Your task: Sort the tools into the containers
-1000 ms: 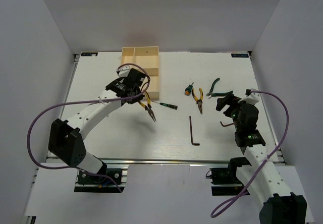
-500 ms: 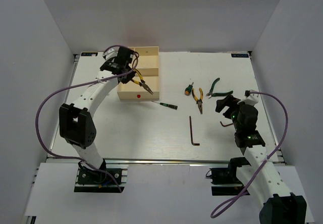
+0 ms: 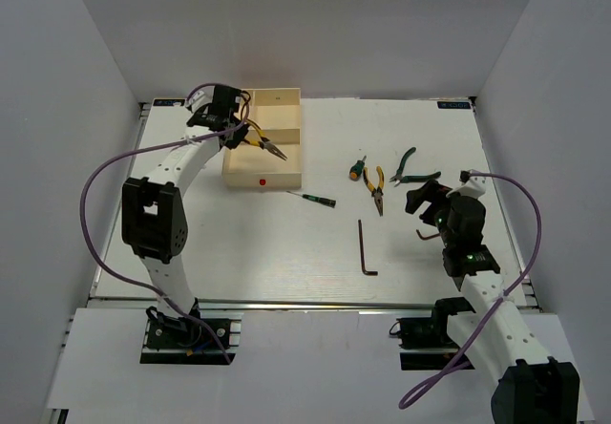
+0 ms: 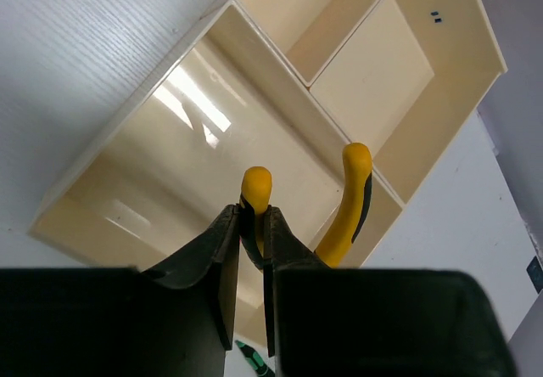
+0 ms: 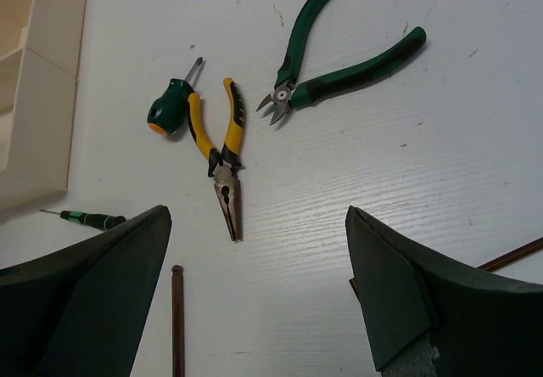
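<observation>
Pliers with yellow handles [image 3: 263, 142] [image 4: 348, 199] hung above the tray [image 3: 302, 137] [image 4: 127, 139] in the upper left of the overhead view, with one handle clamped in the left hand [image 3: 234, 123] [image 4: 249, 224]. The right hand [image 3: 425, 198] [image 5: 254, 216] hovered at right, its fingers wide apart and holding nothing. On the table [image 3: 239, 243] lay a second yellow pair [image 3: 375, 183] [image 5: 222, 152], green pliers [image 3: 412, 168] [image 5: 339, 63] and a stubby screwdriver [image 3: 357, 168] [image 5: 170, 105] at centre right. A thin screwdriver [image 3: 313, 198] [image 5: 85, 218] lay near the tray, and a hex key [image 3: 366, 250] [image 5: 176, 317] lay lower down.

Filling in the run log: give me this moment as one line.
left tool: shut on yellow-handled pliers, above cream tray | right tool: open, empty | task: pliers not yet released
</observation>
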Controlling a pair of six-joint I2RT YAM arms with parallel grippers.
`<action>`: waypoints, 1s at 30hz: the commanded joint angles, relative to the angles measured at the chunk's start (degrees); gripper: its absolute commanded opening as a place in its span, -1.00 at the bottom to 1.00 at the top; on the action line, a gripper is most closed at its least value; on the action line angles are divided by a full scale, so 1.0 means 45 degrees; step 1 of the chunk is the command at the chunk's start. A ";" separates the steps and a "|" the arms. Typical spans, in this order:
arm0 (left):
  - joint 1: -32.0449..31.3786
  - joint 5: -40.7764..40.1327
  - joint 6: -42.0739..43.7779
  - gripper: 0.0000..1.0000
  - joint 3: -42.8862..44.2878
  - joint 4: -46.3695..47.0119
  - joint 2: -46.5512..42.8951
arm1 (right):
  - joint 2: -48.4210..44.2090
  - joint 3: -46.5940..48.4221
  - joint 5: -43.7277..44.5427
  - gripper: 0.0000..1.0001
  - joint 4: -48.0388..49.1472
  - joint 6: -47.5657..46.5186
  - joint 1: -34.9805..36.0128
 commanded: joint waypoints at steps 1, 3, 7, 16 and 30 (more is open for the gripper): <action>0.0083 0.0458 -0.0225 -1.00 0.0061 0.1196 0.0003 | 0.0115 -0.0032 -0.0121 0.78 0.0630 0.0031 -0.0004; 0.0083 0.0673 -0.0205 -1.00 -0.0016 0.1158 0.0200 | 0.0231 0.0007 -0.0102 0.78 0.0592 0.0031 -0.0004; 0.0083 0.0869 -0.0263 -0.98 -0.0776 0.1313 0.0358 | 0.0232 0.0164 0.0093 0.78 0.0376 0.0031 -0.0004; 0.0083 0.0615 0.0107 -0.38 -0.1833 0.1353 0.0006 | 0.0212 0.0222 0.0308 0.78 0.0200 -0.0007 -0.0004; -0.0288 0.0829 0.3522 0.61 -0.0291 0.0787 -0.1477 | 0.2125 0.1920 0.0406 0.66 -0.1145 -0.0281 -0.0004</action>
